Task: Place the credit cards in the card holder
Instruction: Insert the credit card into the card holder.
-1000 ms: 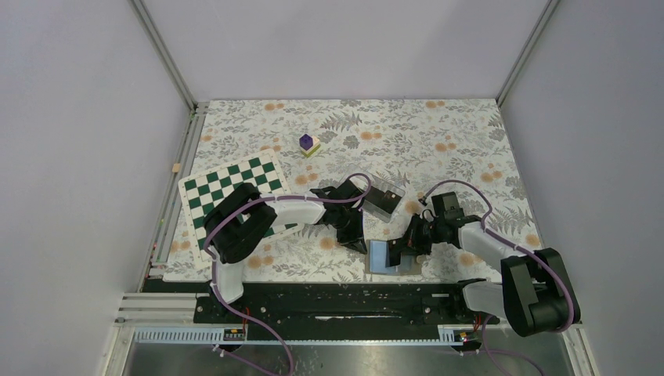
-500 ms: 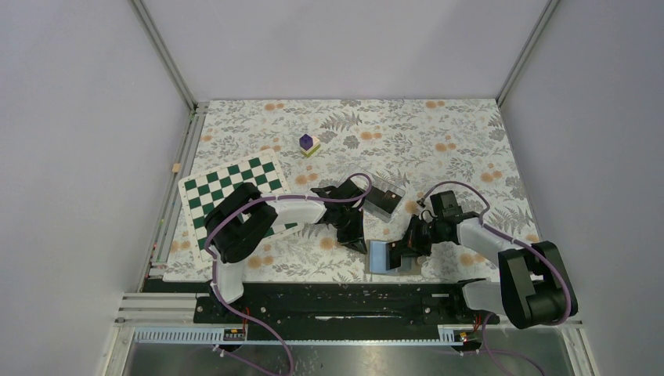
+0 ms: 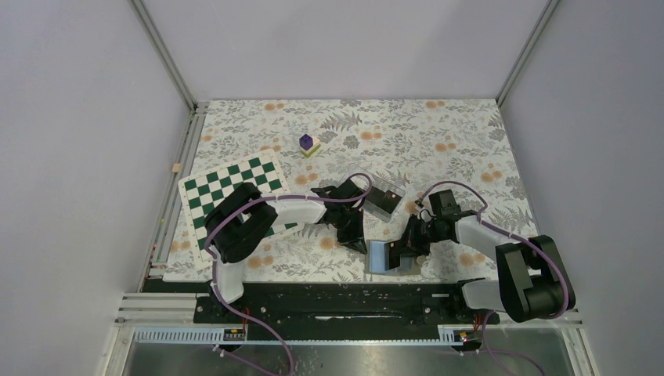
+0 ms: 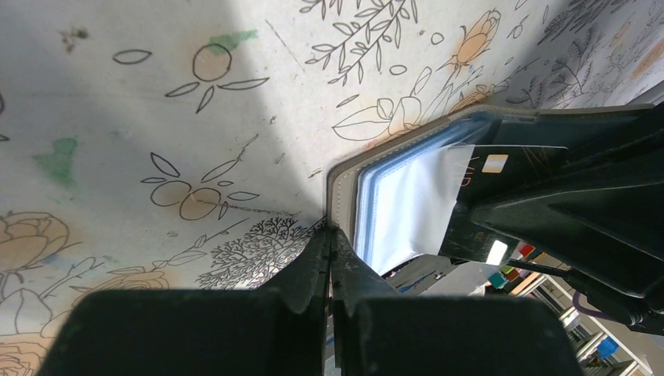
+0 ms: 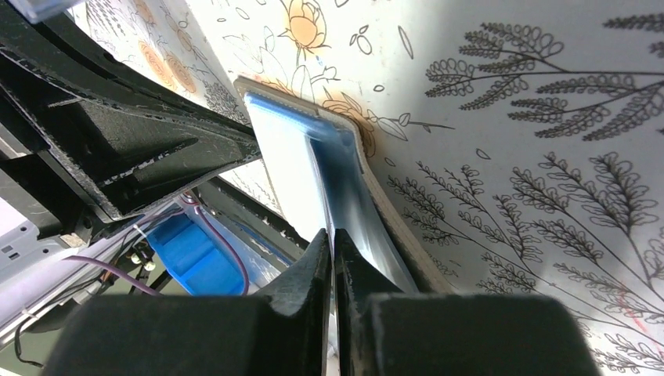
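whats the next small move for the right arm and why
Probably ease the right gripper leftward, sliding the card deeper into the holder. The left wrist view shows only the card's end under the pale blue sleeve, gold chip outside, while the shut left gripper sits at the holder's edge, seemingly steadying it.
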### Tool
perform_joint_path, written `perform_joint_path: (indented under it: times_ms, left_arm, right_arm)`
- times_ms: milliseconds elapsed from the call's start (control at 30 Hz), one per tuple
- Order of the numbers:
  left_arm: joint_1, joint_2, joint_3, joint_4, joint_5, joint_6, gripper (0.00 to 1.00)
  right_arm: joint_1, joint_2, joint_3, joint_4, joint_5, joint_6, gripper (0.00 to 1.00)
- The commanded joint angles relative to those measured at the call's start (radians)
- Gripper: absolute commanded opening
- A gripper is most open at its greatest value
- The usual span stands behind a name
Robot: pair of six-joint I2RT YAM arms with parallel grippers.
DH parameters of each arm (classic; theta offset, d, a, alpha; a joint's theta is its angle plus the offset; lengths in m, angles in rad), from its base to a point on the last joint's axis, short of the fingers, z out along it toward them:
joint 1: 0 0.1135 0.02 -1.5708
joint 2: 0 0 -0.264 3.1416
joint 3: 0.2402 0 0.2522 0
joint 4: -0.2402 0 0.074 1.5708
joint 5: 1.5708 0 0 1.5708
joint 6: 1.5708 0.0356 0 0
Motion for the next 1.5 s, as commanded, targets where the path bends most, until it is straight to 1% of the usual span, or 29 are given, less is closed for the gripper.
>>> perform_joint_path:
  times_ms: [0, 67, 367, 500, 700, 900, 1333, 1467]
  left_arm:
    - [-0.011, 0.086, -0.03, -0.064, -0.121, 0.044, 0.0]
    - [-0.01, 0.089, -0.03, -0.064, -0.123, 0.044, 0.0]
    - [-0.011, 0.089, -0.029, -0.064, -0.117, 0.047, 0.0]
    - [-0.011, 0.091, -0.029, -0.063, -0.114, 0.05, 0.0]
    - [-0.014, 0.089, -0.024, -0.064, -0.111, 0.048, 0.0]
    - [-0.017, 0.071, -0.024, -0.062, -0.11, 0.047, 0.0]
    - [-0.031, 0.034, -0.032, -0.065, -0.105, 0.031, 0.0]
    - [-0.03, -0.012, -0.025, -0.135, -0.172, 0.046, 0.0]
  right_arm:
    - [0.023, 0.02, 0.021, -0.044, 0.016, -0.007, 0.11]
    - [0.031, 0.013, 0.026, -0.058, 0.035, -0.007, 0.15]
    - [0.048, -0.036, 0.08, -0.186, 0.153, -0.05, 0.48]
    - [0.062, -0.03, 0.109, -0.22, 0.179, -0.06, 0.54]
    - [0.106, -0.001, 0.143, -0.249, 0.221, -0.069, 0.6]
    - [0.143, 0.074, 0.163, -0.226, 0.222, -0.078, 0.64]
    - [0.228, 0.187, 0.244, -0.171, 0.156, -0.052, 0.64]
    - [0.24, 0.202, 0.259, -0.174, 0.157, -0.054, 0.65]
